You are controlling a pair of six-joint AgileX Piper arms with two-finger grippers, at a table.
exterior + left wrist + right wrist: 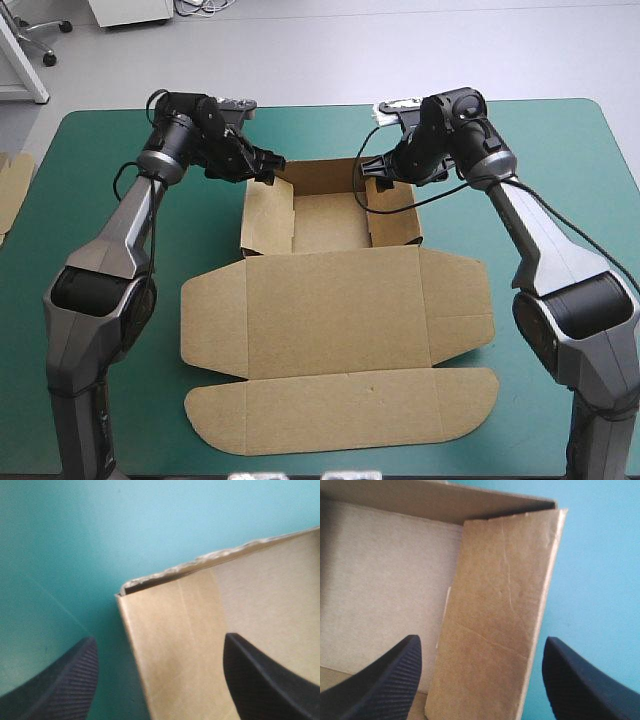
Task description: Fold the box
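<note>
Box: the brown box (335, 300) lies mid-table on the teal-green cover (100, 210). A tray is partly formed toward the far edge, and the lid panel and its flaps lie flat toward the near edge.
Left gripper (268, 165): its black fingers stand spread apart and hold nothing. They straddle the far-left corner of the tray, with the left side wall (175, 650) rising between them.
Right gripper (372, 170): also parted and empty, astride the right side wall (495, 620) at the far-right corner.
Step in hand: probably setting up and tucking the two side walls (both lean inward over the tray floor in the high view, so they look unlocked).
Next move: each gripper would need to nip its wall near the far corner, then turn it further inward, both sides together so the tray does not skew.
Also there: spare board (12, 185) at the table's left edge.
</note>
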